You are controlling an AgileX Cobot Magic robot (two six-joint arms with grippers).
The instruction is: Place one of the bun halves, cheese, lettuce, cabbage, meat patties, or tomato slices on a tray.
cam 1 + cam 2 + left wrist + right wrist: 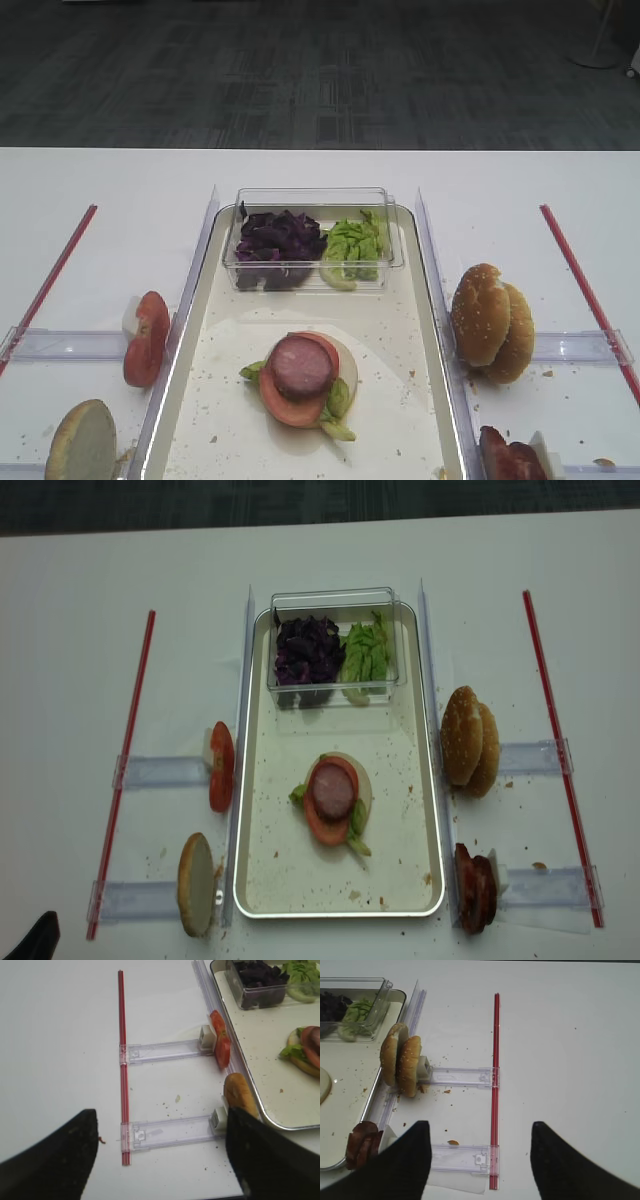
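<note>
Right gripper [477,1160] jaws spread, empty, hovering right of the tray [430,780]; left gripper [160,1155] likewise open. Meat patties [475,888] stand on edge in their holder by the tray's near-right corner. Bun halves [470,740] racked upright further along that side, probably for an easy pinch. Stack [332,798] sits mid-tray.

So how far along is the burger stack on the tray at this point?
Done: on the tray a stack lies with lettuce, a tomato slice and a meat patty on top. In hand: nothing; both grippers are open and empty. Left: the bun halves stand beside the tray.
</note>
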